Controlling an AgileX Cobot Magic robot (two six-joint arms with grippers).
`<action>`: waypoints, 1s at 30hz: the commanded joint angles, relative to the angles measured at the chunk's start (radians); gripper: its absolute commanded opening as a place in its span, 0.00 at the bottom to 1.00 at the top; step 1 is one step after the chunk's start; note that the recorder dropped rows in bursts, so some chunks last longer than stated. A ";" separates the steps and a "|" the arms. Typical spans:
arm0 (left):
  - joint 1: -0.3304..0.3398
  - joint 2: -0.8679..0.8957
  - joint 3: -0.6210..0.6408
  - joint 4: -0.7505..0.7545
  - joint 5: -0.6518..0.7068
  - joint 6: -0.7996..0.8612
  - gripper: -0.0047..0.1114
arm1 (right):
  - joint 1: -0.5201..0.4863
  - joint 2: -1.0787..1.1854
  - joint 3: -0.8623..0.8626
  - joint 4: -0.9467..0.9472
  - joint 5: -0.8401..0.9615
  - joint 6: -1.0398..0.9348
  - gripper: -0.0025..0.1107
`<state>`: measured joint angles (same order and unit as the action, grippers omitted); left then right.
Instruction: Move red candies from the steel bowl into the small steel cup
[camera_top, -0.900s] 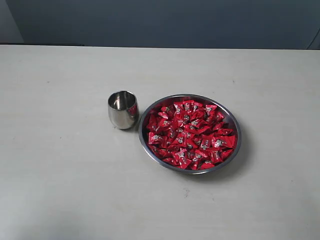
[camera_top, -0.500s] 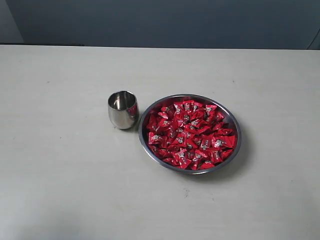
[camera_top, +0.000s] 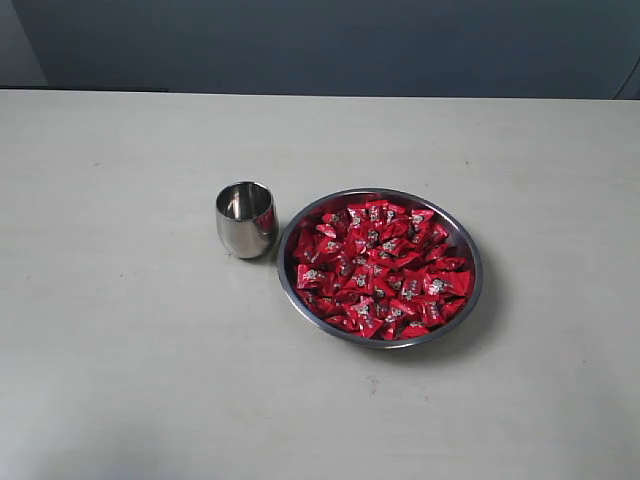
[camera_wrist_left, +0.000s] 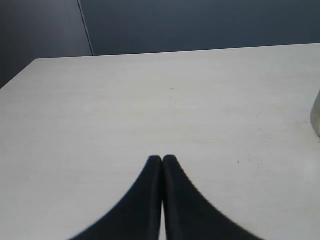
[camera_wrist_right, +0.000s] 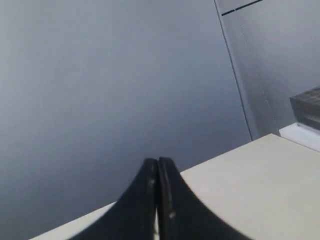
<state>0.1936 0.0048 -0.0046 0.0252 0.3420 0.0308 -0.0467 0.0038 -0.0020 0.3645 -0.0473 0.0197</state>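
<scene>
The steel bowl (camera_top: 461, 243) sits right of the table's middle in the exterior view, heaped with red candies (camera_top: 380, 268). Just to its left stands the small steel cup (camera_top: 246, 219), upright and looking empty inside. No arm shows in the exterior view. My left gripper (camera_wrist_left: 162, 159) is shut with nothing held, its black fingers pressed together over bare table; a sliver of the cup (camera_wrist_left: 316, 115) shows at that view's edge. My right gripper (camera_wrist_right: 158, 161) is also shut and empty, pointing past the table edge toward a grey wall.
The pale table (camera_top: 120, 350) spreads wide around bowl and cup. A dark blue-grey wall (camera_top: 330, 45) runs behind its far edge. In the right wrist view a grey box-like object (camera_wrist_right: 306, 107) sits beyond the table's corner.
</scene>
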 joint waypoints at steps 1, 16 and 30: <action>-0.007 -0.005 0.005 0.002 -0.008 -0.001 0.04 | 0.001 -0.004 0.002 0.027 -0.017 -0.001 0.01; -0.007 -0.005 0.005 0.002 -0.008 -0.001 0.04 | 0.001 -0.004 0.002 0.029 -0.221 0.006 0.01; -0.007 -0.005 0.005 0.002 -0.008 -0.001 0.04 | 0.008 0.203 -0.298 -0.116 -0.034 0.081 0.01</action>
<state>0.1936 0.0048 -0.0046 0.0252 0.3420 0.0308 -0.0467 0.1061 -0.2157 0.3107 -0.1069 0.1015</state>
